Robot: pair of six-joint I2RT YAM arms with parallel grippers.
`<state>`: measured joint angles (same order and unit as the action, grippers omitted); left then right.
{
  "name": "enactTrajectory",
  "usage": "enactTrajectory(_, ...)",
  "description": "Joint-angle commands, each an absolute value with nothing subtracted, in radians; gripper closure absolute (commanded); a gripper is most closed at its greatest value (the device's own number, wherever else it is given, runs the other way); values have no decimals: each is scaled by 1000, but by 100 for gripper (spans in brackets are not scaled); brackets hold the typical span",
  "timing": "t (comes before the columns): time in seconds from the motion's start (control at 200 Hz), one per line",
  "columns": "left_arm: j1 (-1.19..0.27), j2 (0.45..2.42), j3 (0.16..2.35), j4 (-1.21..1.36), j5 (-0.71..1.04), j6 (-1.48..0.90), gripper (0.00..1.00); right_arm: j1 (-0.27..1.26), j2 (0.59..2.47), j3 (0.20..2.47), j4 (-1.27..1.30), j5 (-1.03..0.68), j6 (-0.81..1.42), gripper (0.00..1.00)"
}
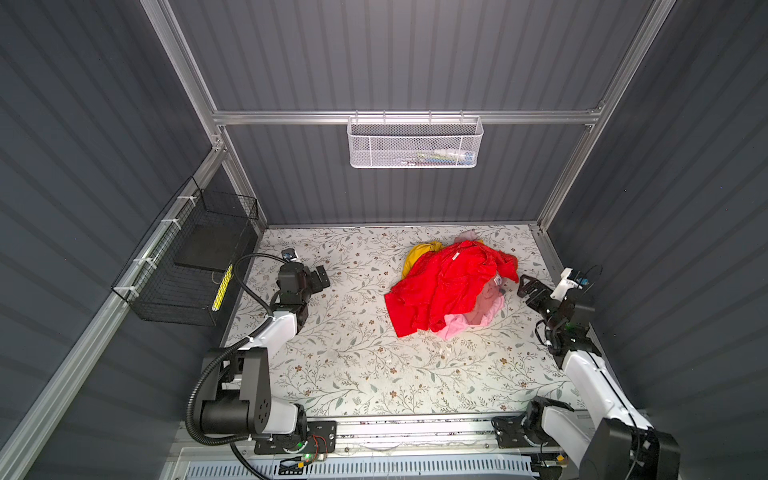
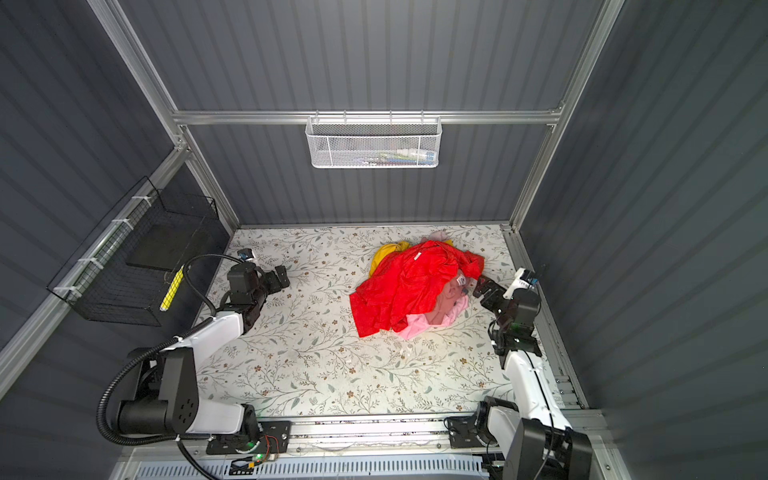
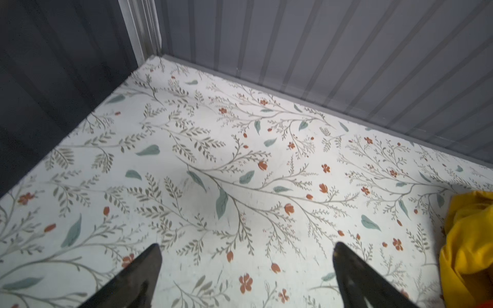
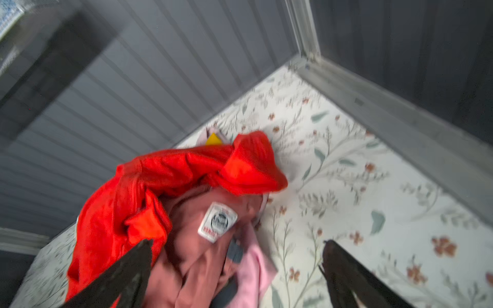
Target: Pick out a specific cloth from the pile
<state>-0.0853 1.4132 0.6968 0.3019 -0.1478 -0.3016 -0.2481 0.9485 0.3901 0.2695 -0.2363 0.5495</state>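
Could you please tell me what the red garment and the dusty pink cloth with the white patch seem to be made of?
The red garment looks like fairly thick, matte fabric, possibly fleece or cotton: it crumples in rounded folds and has no shine. The dusty pink cloth looks like soft matte knit, perhaps cotton: its folds are rounded and dull.

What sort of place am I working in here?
Probably a robot test booth, not a home: grey ribbed walls on an aluminium frame, a white basket and a black basket hung on it, and a floral table holding the pile.
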Motion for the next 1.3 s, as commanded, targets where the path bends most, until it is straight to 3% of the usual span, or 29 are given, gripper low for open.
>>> enactTrajectory(0.0,-142,1373,667,262,-155,-359,0,-250,902,302,217,-373,727,5)
enactTrajectory(0.255,-233,1370,654,286,-174,-397,0,-203,893,248,178,-456,799,17)
enactTrajectory(0.6,-244,1388,608,343,-186,-460,0,72,900,207,122,-218,950,33)
enactTrajectory(0.876,-244,1411,635,331,-160,-439,0,89,935,198,223,-245,940,38)
enactTrajectory(1.296,-245,1410,634,314,-141,-431,0,99,1097,254,408,-303,925,54)
